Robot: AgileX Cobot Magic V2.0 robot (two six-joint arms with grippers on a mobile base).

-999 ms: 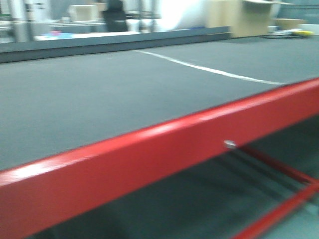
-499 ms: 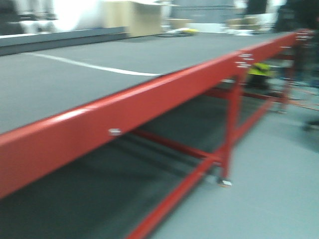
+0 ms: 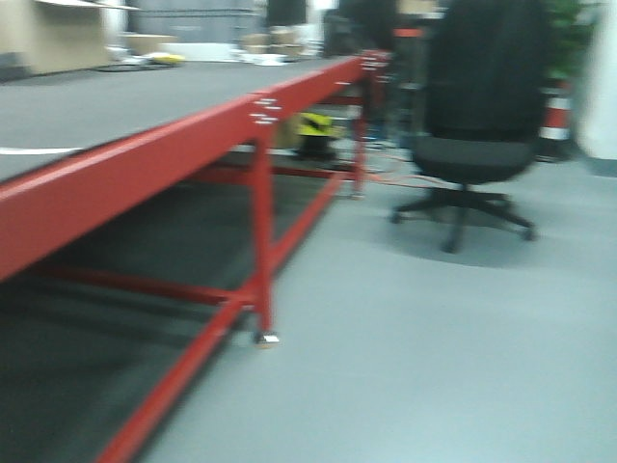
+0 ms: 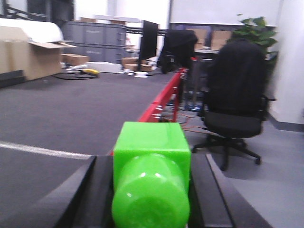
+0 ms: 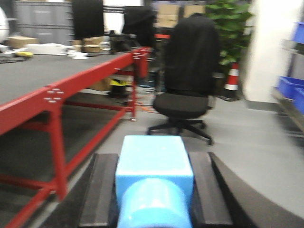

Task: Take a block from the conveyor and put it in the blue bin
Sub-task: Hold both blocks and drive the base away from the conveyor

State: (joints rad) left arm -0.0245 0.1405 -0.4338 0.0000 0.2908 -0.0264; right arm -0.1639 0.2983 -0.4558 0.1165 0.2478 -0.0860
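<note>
The left gripper (image 4: 152,157) is clamped on a green block (image 4: 152,178), its black fingers (image 4: 99,190) pressed to either side. The block is a cube with a rounded cylinder joined on. Its long axis runs along the fingers, with the cylinder end towards the camera and the cube end pointing out over the conveyor (image 4: 71,109). The right gripper (image 5: 153,156) grips a blue block (image 5: 154,180) of the same form and lie, cube end pointing ahead at the grey floor (image 5: 247,137). Neither block rests on the belt; each sits between its gripper's fingers. Only the wrist views show the blocks and grippers. The front view, blurred, shows neither, but it does show the conveyor's red frame (image 3: 145,169), its legs and the dark belt top (image 3: 96,106). The left wrist view shows a white line (image 4: 42,150) across the belt and a cardboard box (image 4: 28,57) beyond it. The right wrist view alone shows blue bins (image 5: 289,86) at its right edge; it also shows a traffic cone (image 5: 231,78) and a plant (image 5: 228,23). A black office chair (image 3: 482,125) stands beside the conveyor in all three views.
</note>
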